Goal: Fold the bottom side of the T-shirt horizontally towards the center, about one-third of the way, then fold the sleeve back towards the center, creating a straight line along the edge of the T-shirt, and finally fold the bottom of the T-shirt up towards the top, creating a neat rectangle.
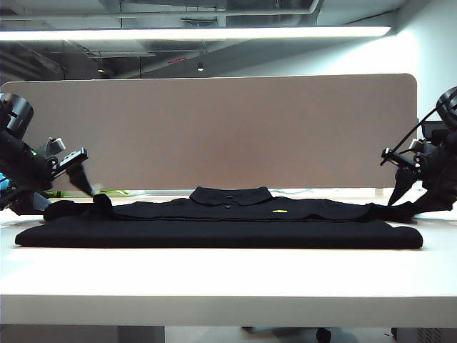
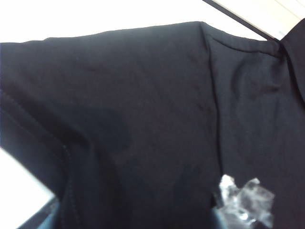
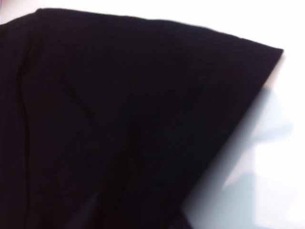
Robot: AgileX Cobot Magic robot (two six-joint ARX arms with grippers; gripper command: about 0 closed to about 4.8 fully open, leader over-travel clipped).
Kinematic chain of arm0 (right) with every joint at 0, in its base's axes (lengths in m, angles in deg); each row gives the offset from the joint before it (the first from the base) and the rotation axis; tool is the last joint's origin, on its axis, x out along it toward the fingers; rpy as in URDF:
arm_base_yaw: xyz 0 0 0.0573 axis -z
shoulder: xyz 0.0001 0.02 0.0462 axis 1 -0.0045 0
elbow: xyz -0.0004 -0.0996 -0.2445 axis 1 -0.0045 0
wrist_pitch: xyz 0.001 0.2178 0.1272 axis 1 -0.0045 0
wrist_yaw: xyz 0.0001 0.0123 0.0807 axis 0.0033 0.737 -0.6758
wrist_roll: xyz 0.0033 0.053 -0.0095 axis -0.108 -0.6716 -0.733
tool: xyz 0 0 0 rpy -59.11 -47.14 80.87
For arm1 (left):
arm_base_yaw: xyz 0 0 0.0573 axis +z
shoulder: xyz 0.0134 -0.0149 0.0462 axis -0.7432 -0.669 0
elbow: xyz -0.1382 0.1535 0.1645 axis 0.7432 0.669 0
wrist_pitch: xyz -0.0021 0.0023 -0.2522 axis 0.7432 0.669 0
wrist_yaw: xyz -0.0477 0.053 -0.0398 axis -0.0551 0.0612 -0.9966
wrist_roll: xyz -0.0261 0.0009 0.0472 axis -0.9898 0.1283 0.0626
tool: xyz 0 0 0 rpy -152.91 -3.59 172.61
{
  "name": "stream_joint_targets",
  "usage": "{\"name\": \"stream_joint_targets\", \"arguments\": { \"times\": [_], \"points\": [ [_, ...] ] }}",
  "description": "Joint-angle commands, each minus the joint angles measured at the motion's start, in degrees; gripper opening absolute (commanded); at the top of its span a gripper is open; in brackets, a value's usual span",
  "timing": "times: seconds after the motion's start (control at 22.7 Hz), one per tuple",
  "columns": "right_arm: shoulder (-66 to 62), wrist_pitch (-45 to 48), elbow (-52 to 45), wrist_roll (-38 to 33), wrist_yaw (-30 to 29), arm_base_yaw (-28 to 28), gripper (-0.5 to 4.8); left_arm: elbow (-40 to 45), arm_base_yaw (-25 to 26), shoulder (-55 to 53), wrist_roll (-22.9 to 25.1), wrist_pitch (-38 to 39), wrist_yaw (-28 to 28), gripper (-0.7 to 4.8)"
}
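The black T-shirt (image 1: 214,232) lies spread flat on the white table (image 1: 228,275), its collar (image 1: 230,194) at the back middle and a small yellow-green mark (image 1: 279,211) on the chest. The bottom of the T-shirt (image 1: 214,245) runs straight along the near side. My left gripper (image 1: 84,184) points down at the left sleeve (image 2: 119,95). Its fingers (image 2: 45,210) stand wide apart with sleeve cloth between them, and one carries crumpled clear tape (image 2: 245,205). My right gripper (image 1: 398,199) is down at the right sleeve (image 3: 119,105); dark cloth and blur hide its jaws.
A tall beige partition (image 1: 214,128) closes off the back of the table. The table's front edge (image 1: 228,296) runs across below the shirt. Both arms reach in from the table's outer ends.
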State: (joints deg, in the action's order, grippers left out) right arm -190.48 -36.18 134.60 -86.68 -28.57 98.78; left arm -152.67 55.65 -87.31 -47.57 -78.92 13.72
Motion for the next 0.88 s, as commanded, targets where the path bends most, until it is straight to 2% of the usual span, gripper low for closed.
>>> {"name": "stream_joint_targets", "arguments": {
  "times": [0.04, 0.09, 0.13, 0.18, 0.26, 0.4, 0.57, 0.71, 0.88],
  "points": [
    [-0.2, -1.2, -0.2, -0.1, 0.2, -0.3, 0.87, 0.5, 0.0, -0.7, 0.6, 4.4, 1.2, 2.67],
    [-0.2, -1.1, -0.2, -0.1, 0.2, -0.4, 0.4, 0.5, 0.0, -0.7, 1.4, 4.2, 1.1, 2.63],
    [-0.2, -1.0, -0.2, -0.1, 0.2, -0.5, 0.22, 0.5, 0.0, -0.7, 1.8, 4.2, 1.1, 2.36],
    [-0.2, -0.7, -0.2, -0.1, 0.4, -0.5, -0.08, 0.5, 0.0, -0.7, 3.1, 4.2, 1.1, 1.41],
    [0.2, -0.1, -0.1, 0.2, 1.6, -0.4, -0.08, 0.5, 0.0, -0.3, 5.8, 4.0, 1.2, 0.54],
    [1.8, 1.2, -0.1, 0.3, 1.8, -0.3, -0.08, 0.5, 0.0, 0.4, 8.6, 2.4, 1.3, 0.14],
    [4.8, 3.3, -0.1, 0.5, 1.1, -1.6, -0.08, 0.5, -1.4, 3.0, 9.7, -1.1, 1.1, 0.12],
    [6.3, 4.2, -0.1, 1.2, 0.1, -5.8, -0.08, 0.5, -5.4, 6.1, 12.4, -3.3, 1.1, 0.11],
    [6.4, 4.1, -0.1, 2.0, -1.1, -11.9, -0.08, 0.5, -11.6, 7.6, 16.4, -2.0, 1.1, 0.1]
  ]
}}
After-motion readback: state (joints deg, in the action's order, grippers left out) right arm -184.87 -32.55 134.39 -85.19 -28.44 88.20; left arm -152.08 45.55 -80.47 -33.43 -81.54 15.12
